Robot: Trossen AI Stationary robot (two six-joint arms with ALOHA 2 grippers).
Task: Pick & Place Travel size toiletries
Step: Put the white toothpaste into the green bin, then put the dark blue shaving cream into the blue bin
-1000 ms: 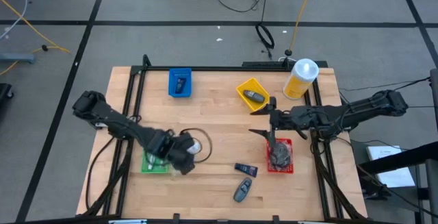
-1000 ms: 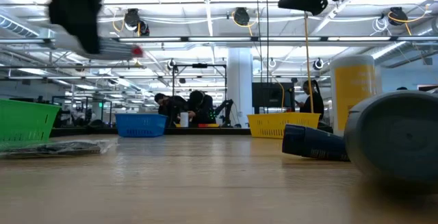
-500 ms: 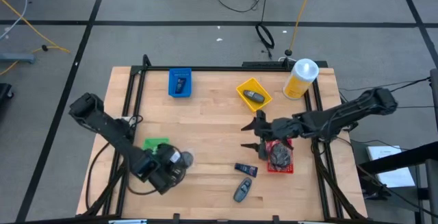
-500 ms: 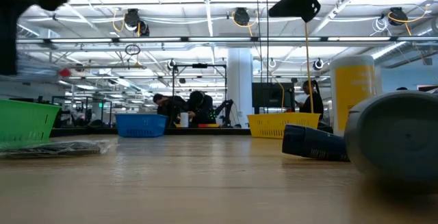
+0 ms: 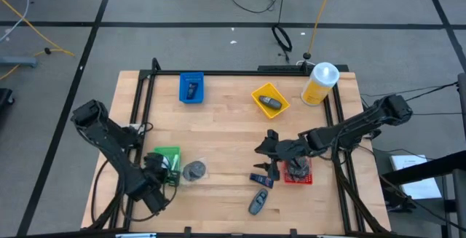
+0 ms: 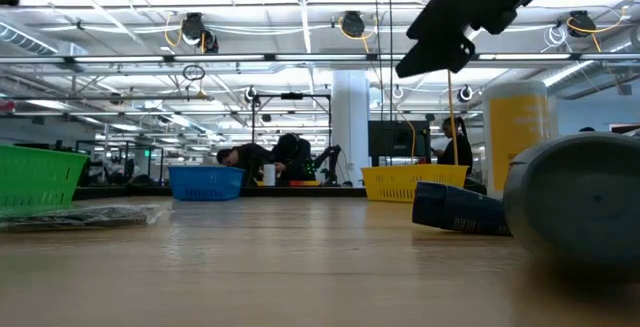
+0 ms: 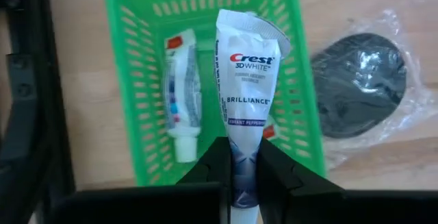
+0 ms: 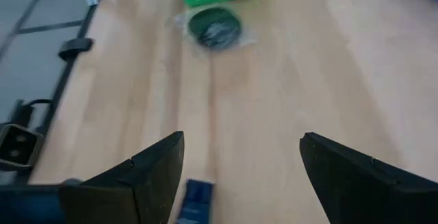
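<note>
My left gripper [image 7: 245,176] is near the table's front left edge [image 5: 162,174] and is shut on a white Crest toothpaste tube [image 7: 248,80]. The tube hovers over the green tray [image 7: 140,80], where another small white tube [image 7: 182,114] lies flat. A grey round wrapped pad [image 5: 194,170] lies on the table right of that tray. My right gripper [image 5: 268,155] is open, above a dark-blue mini tube [image 5: 261,180] that lies on the wood [image 8: 196,200]. A dark-grey oblong piece [image 5: 256,203] lies nearer the front edge. My left gripper pinches the white tube between its two fingers at the tube's lower, narrow end [image 7: 244,157]. The tube runs on forward in line with the fingers, its crimped end [image 7: 254,24] farthest from them. It is lifted clear, above the green tray.
A red tray [image 5: 298,169] with dark items sits just right of my right gripper. Farther back are a yellow tray [image 5: 268,100] with a dark piece, a blue tray [image 5: 191,87] with an item, and the large yellow bottle [image 5: 320,82]. Bare wood lies mid-table.
My left gripper has drawn back from beside the round pad toward the near left edge, leaving the pad uncovered on the table. My right gripper has moved from behind and left of the red tray slightly leftward and toward the near edge, ending above the dark-blue tube.
</note>
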